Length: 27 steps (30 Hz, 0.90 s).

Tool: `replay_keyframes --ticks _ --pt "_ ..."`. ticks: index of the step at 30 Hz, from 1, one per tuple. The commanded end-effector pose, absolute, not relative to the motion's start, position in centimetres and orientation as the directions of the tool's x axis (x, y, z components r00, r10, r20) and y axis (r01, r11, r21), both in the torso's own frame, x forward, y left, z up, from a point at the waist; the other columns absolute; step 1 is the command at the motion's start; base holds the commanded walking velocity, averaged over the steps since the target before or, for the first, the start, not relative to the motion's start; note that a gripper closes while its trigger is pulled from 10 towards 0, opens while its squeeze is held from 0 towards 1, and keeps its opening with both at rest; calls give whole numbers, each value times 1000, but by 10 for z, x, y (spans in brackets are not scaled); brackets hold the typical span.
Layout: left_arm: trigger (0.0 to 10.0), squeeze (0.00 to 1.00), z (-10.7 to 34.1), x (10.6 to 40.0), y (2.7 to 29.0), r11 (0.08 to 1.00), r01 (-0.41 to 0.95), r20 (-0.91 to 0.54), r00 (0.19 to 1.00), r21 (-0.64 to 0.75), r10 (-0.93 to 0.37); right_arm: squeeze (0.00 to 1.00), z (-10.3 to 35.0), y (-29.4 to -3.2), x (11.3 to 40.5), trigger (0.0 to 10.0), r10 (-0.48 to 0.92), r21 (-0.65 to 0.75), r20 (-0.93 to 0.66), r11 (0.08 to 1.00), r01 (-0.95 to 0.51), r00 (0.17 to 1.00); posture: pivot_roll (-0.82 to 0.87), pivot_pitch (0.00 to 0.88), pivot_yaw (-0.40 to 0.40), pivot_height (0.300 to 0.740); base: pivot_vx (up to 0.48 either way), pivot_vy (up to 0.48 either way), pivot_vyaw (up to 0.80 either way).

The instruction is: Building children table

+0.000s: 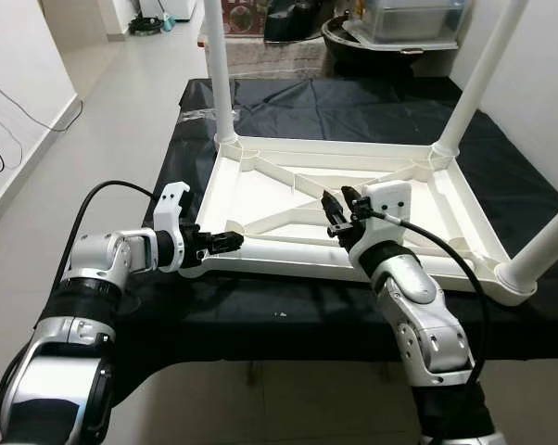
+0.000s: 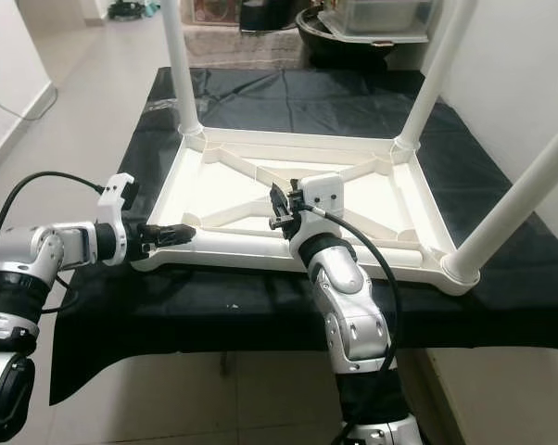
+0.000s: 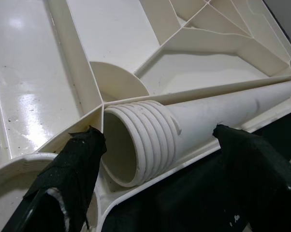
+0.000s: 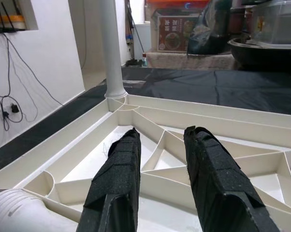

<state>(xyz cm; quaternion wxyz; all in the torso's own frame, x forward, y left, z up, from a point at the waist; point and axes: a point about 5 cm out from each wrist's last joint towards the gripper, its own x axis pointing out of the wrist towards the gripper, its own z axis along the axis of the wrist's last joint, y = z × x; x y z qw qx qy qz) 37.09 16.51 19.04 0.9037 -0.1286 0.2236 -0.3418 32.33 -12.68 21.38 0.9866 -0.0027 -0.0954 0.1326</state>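
Lying along the near rim of the upturned white tabletop (image 1: 260,185) on black cloth (image 1: 353,102), the loose threaded leg (image 3: 194,121) sits between the left gripper's (image 1: 225,243) parted fingers. The right gripper (image 1: 335,211), narrowly open, hovers above that tabletop.

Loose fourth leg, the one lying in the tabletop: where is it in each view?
Left eye: loose leg lies along the near rim, left gripper at its threaded end.
Right eye: same, along the near rim.
Left wrist: threaded end centre, between open fingers.
Right wrist: tip at lower-left corner.
Shared landmark: upturned tabletop.
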Motion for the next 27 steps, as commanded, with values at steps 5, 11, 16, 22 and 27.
replay_keyframes --ticks 5,11,16,22,27 --pt "10000 0 176 369 158 713 544 -319 648 -442 -692 0 214 -128 323 10000 254 -25 194 967 -254 947 98 141 -24 740 0 0 0" --pt "10000 0 192 372 143 686 596 -298 623 -418 -723 0 214 -129 323 10000 251 -23 195 968 -251 948 105 145 -23 740 0 0 0" --pt "10000 0 193 371 137 679 603 -307 610 -418 -731 0 214 -128 324 10000 249 -22 195 968 -250 949 109 145 -23 740 0 0 0" --pt "10000 0 184 368 135 673 597 -321 596 -437 -736 0 214 -127 324 10000 248 -20 195 968 -249 949 106 146 -20 740 0 0 0" --pt "10000 0 184 367 134 629 605 -259 588 -488 -766 0 214 -127 324 10000 248 -21 196 968 -248 949 106 145 -20 740 0 0 0"
